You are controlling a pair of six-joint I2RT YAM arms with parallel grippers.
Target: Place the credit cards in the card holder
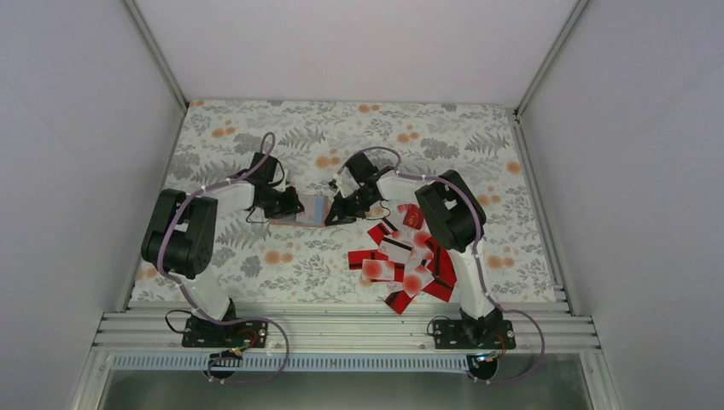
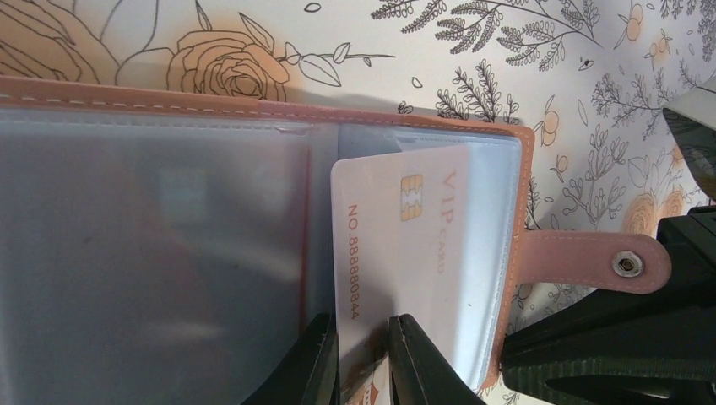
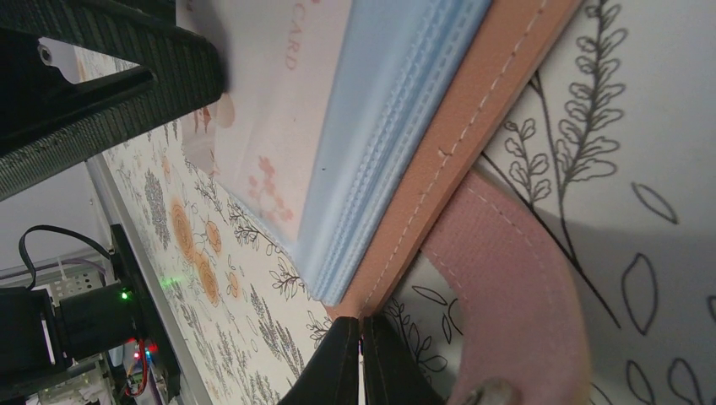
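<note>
The left tool [image 2: 363, 322] is drawn narrow and nips one short edge of a white plastic credit card [image 2: 397, 236] with a gold chip and VIP lettering. The card stands partly inside a clear sleeve [image 2: 485, 253] of the card holder [image 2: 253, 105]. The holder is a flat tan leather-like wallet lying open on the floral-printed tabletop [image 2: 473, 42]. The card sits at the end of the holder that bears the rounded snap tab [image 2: 583, 257], just inside the stitched cover edge.

The right tool [image 3: 361, 325] is closed tight. Its tips meet at the corner of the tan cover, just beside the tab. Whether they pinch the leather or only press against it is hard to tell from this close.

Seen from above, the holder lies near the middle of the tabletop, between the two tools. The remaining red and white credit cards [image 1: 408, 260] lie in a loose heap to its right and nearer, against the right arm [image 1: 457, 231].
</note>
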